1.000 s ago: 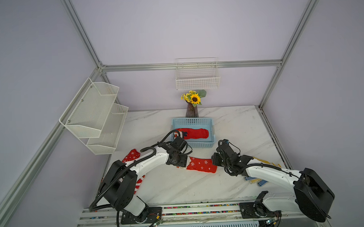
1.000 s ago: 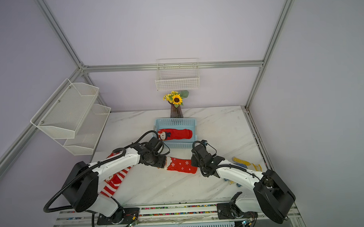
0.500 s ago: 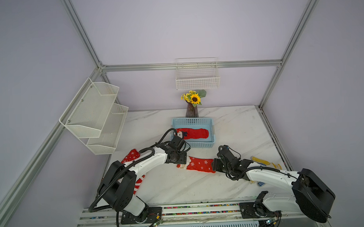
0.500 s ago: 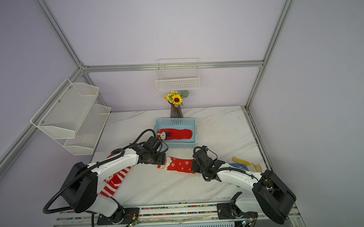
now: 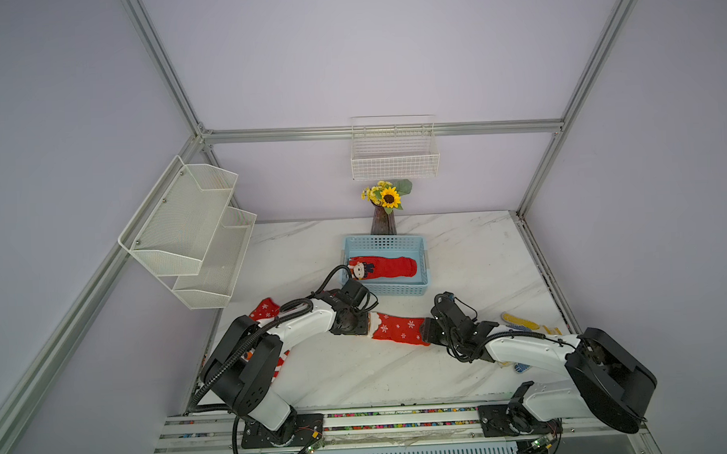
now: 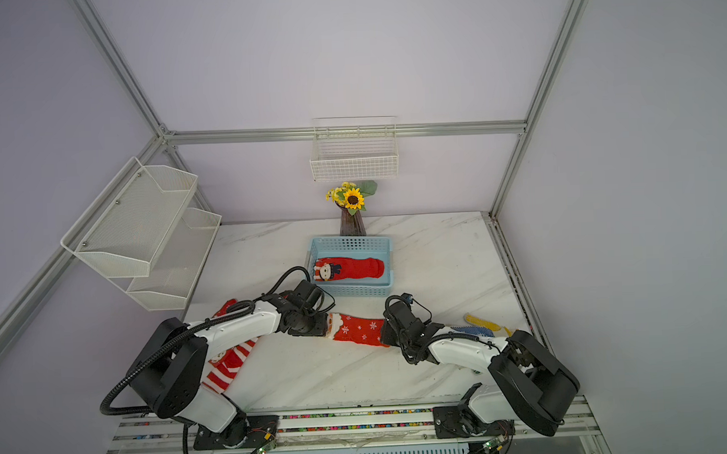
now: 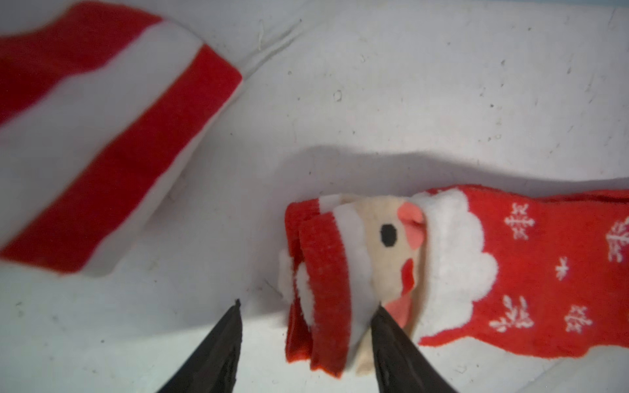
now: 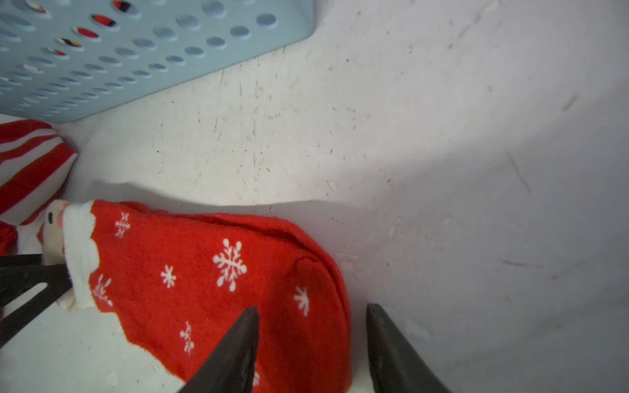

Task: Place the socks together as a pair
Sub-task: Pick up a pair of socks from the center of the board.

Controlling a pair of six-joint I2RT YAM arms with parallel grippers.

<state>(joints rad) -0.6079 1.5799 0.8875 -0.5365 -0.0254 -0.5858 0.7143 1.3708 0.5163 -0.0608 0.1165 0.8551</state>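
A red Santa sock (image 5: 394,327) (image 6: 359,330) with white snowflakes lies flat on the marble table between my two arms. Two cuff edges show, one on the other, at its Santa end (image 7: 326,272). My left gripper (image 7: 308,306) (image 5: 363,324) stands open astride that cuff; one fingertip (image 7: 379,314) touches the fabric and the other is off it. My right gripper (image 8: 311,307) (image 5: 425,330) is open over the toe (image 8: 306,272), one fingertip above the sock and one beside it. A red and white striped sock (image 7: 102,136) (image 6: 229,361) lies under the left arm.
A blue basket (image 5: 385,242) (image 8: 136,51) behind the Santa sock holds another red sock (image 5: 390,266). A snowflake sock (image 5: 265,309) pokes out behind the left arm. Yellow (image 5: 519,320) and blue (image 5: 522,368) gloves lie by the right arm. A sunflower vase (image 5: 381,221) stands at the back.
My right gripper has come down onto the sock's toe. My left gripper's jaws have narrowed round the cuff. The Santa sock has hardly shifted.
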